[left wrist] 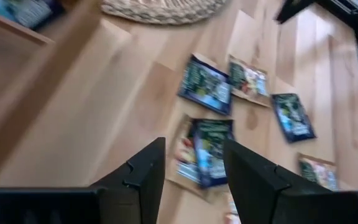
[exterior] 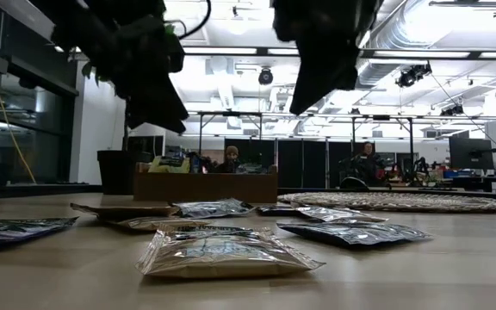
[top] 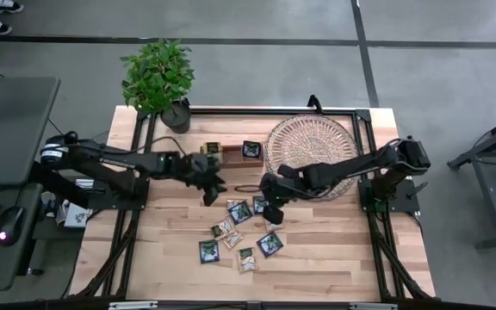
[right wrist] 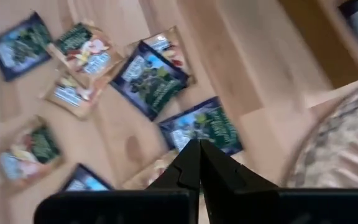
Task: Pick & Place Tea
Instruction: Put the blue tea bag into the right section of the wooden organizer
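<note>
Starting on the left: a potted plant [top: 160,79] sits at the table's far left corner, behind the left end of the wooden box [top: 231,155]. The left gripper [top: 214,181] hovers just in front of that box, fingers [left wrist: 145,171] parted with a clear gap and nothing between them; its wrist view looks down past them at sachets on the wood.

The tea sachets [top: 239,232] are scattered loose on the wooden table [top: 334,258], well in front of the box, a mix of dark blue and beige packets, some overlapping. A couple more packets already sit inside the box [top: 251,149], though I can't tell which compartment.

The right gripper [top: 272,209] hangs over the back edge of that scatter, in front of the box's right end, fingers [right wrist: 191,163] pinched fully together and holding nothing. A round wicker tray [top: 313,142] lies just right of the box, with the right arm reaching across it.
</note>
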